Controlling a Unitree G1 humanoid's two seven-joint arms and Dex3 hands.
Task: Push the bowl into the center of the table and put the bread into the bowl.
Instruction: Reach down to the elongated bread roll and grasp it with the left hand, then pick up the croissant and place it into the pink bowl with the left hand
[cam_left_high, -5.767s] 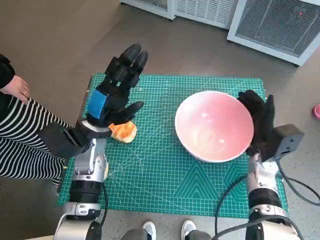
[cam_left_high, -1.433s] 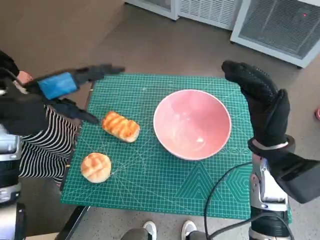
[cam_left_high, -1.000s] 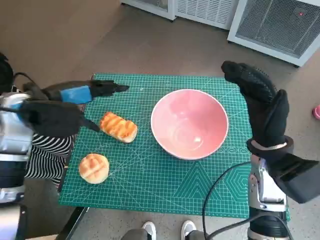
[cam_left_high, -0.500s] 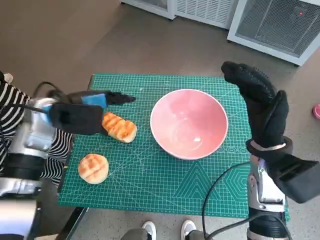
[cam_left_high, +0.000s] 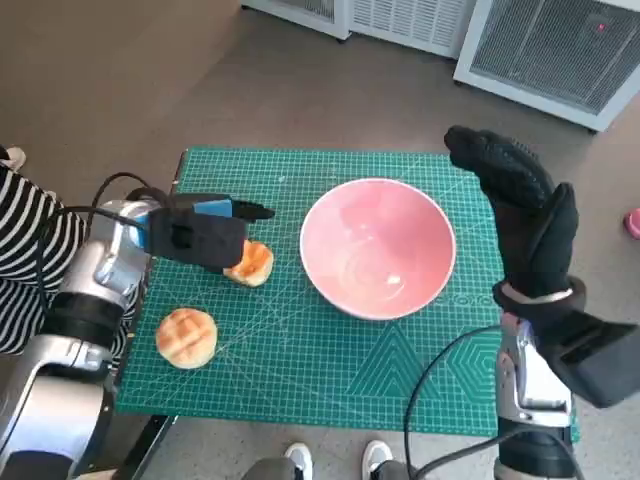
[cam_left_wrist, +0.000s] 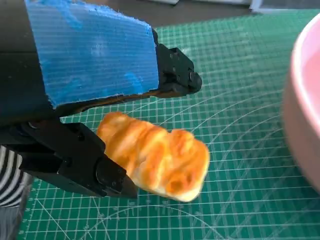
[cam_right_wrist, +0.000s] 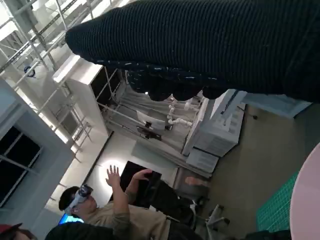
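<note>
Over long bread (cam_left_high: 252, 263), left robot hand (cam_left_high: 200, 238) newly arrived; bowl (cam_left_high: 378, 247) moved left.

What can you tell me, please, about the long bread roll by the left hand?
The long roll is golden-brown, glazed and ridged like a plait, paler at its cut-looking end. It lies on the green mat, left of the pink bowl and apart from it. The left hand is over it, fingers on either side; whether they press it yet, I cannot tell. In the head view the hand hides most of it.
</note>
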